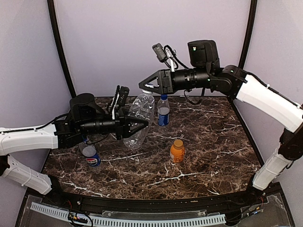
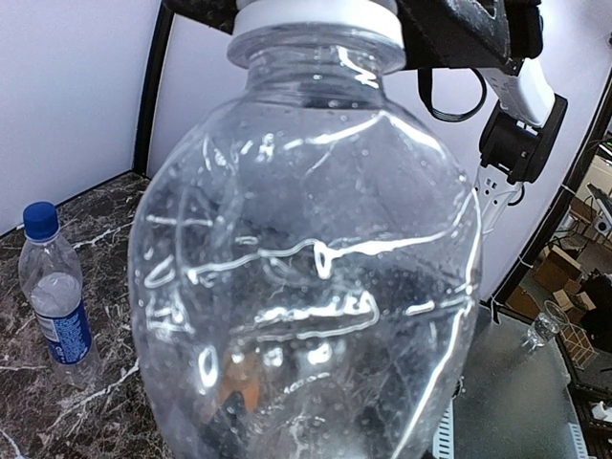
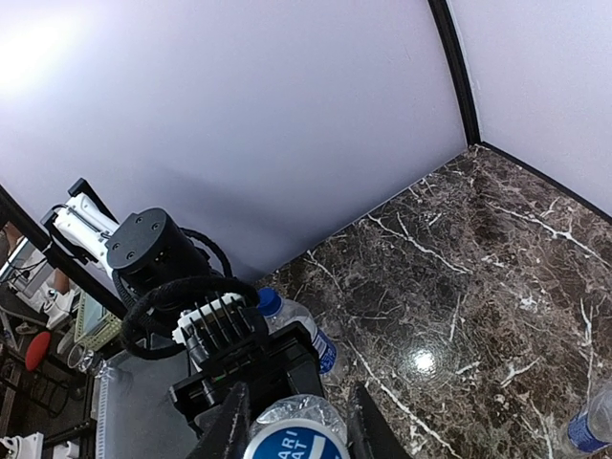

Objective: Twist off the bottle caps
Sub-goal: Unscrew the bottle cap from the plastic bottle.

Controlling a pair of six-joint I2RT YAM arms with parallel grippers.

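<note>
The left gripper (image 1: 137, 124) is clamping its fingers around the belly of the clear bottle (image 1: 141, 111) and tilting it toward the other arm, apparently to keep the body from spinning and to bring the neck within reach. The right gripper (image 3: 298, 432) is coming in from the right, nearly level, its fingers (image 3: 232, 430) sitting tight against both sides of the white cap (image 2: 316, 11), so it seems to be gripping the cap for twisting; the cap is still sitting on the neck. Three more bottles are waiting on the dark table (image 1: 213, 156): a blue-labelled bottle (image 1: 163, 113) with a blue cap (image 1: 164, 97) just beside the held one, a Pepsi bottle (image 1: 91, 157) with a second blue cap (image 3: 271, 302) under the left arm, and an orange bottle (image 1: 177, 152) with an orange cap (image 1: 178, 141) standing nearer the front. That is making four bottles and four caps, all still on, with two grippers sharing one bottle.
</note>
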